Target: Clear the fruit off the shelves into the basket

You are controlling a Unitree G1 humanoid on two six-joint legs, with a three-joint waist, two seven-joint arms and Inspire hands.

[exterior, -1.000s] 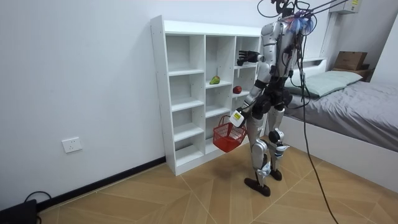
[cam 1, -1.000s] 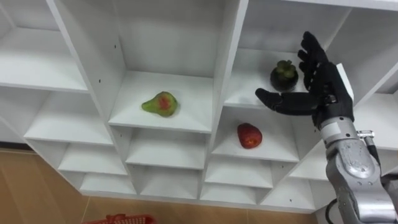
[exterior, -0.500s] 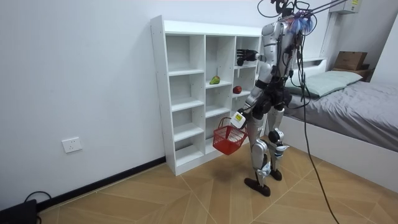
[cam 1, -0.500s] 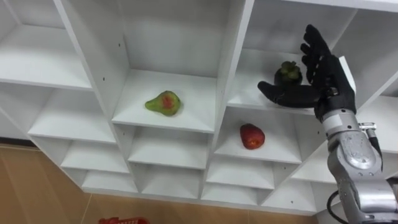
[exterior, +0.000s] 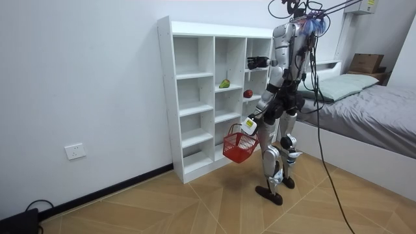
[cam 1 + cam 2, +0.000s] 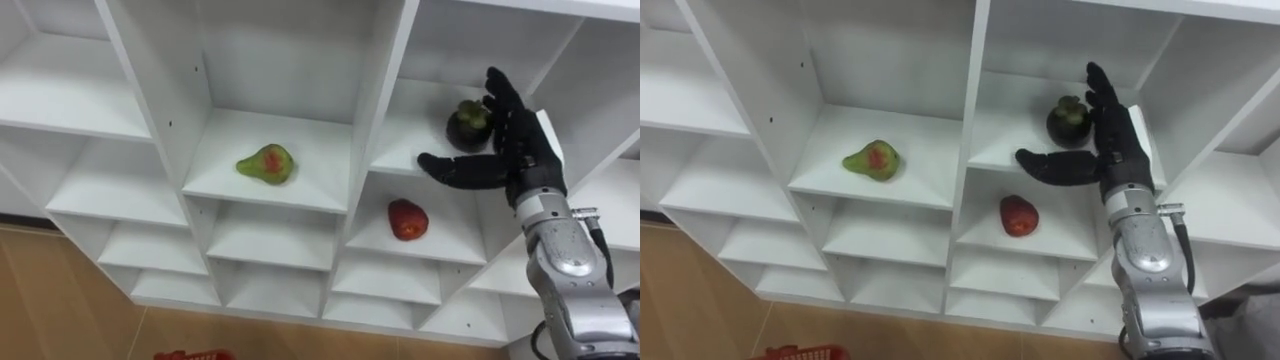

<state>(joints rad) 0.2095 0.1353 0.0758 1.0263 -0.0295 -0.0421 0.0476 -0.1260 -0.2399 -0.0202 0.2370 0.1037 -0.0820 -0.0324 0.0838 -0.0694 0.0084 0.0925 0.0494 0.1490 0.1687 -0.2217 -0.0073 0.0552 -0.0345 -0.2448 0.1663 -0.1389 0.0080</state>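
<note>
Right hand [image 6: 524, 152]: fingers [image 6: 505, 105] spread apart, readied for a grasp. Mangosteen [image 6: 468, 125] rests on the shelf [image 6: 410, 142] just beside them, above the thumb, ungripped. Left hand [image 5: 247, 127] apparently hooks the red basket [image 5: 238, 145], held low for receiving fruit.

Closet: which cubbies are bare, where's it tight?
Bare: the closet cubbies left of the pear, and the rows under the pear and red fruit. Tight: the mangosteen cubby, open right hand alongside it. Basket hangs from the left hand.

right hand [image 6: 520, 150] open, fingers spread just beside the mangosteen [image 6: 467, 125]; red fruit [image 6: 407, 219] below, pear [image 6: 265, 163] further left
</note>
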